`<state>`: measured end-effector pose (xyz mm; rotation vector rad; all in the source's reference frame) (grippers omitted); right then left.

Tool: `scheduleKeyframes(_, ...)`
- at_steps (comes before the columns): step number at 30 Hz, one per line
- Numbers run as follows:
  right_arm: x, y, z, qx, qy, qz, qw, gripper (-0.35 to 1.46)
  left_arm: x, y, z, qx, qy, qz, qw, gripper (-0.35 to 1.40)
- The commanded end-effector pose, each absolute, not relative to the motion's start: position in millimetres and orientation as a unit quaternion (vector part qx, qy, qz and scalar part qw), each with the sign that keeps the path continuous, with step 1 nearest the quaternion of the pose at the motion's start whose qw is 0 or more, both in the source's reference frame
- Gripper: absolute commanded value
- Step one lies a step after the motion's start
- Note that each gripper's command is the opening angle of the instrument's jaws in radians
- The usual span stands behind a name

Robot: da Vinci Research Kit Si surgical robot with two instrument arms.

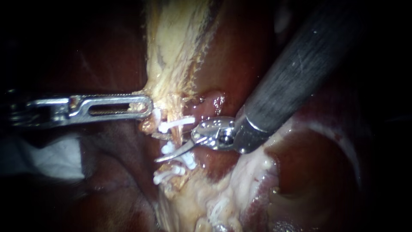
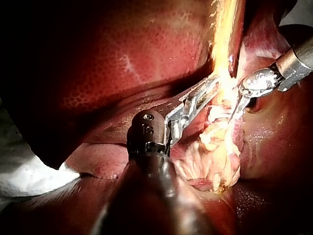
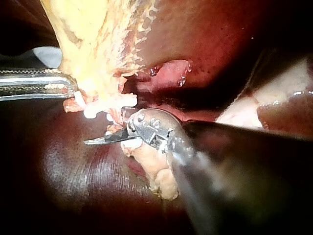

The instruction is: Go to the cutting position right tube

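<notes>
My left instrument (image 1: 146, 107) comes in level from the left, its slotted jaws shut on the edge of the yellowish tissue (image 1: 171, 51) that hangs from above. Below it a pale tube (image 1: 175, 112) runs downward and carries several white clips (image 1: 176, 124). My right instrument (image 1: 159, 159) enters from the upper right. Its thin curved blades are open around the tube between the clips, tips pointing left. In the right wrist view the blades (image 3: 88, 142) reach past the clipped strand. The left wrist view shows my left instrument (image 2: 211, 84) on the yellow tissue and the blades (image 2: 231, 119) beside it.
Dark red liver (image 1: 107, 184) surrounds the tube on both sides. White gauze (image 1: 51, 159) lies at the left below my left instrument. Pale fatty tissue (image 1: 240, 180) sits under the right instrument's wrist, with a glossy rounded lobe (image 1: 309, 167) to its right.
</notes>
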<state>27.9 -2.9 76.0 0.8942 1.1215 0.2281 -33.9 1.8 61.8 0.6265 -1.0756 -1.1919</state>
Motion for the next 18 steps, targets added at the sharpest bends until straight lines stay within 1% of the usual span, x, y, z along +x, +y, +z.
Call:
scheduleKeyframes(1, 28.0, -2.9, 76.0, 0.409, 0.512, 0.104, 0.748, 1.22, -33.9, 1.8, 61.8, 0.276, -0.474, -0.525, 0.651, -0.35)
scheduleKeyframes(18, 28.1, -2.9, 76.0, 0.411, 0.511, 0.105, 0.747, 1.22, -33.9, 1.8, 61.9, 0.276, -0.474, -0.525, 0.651, -0.35)
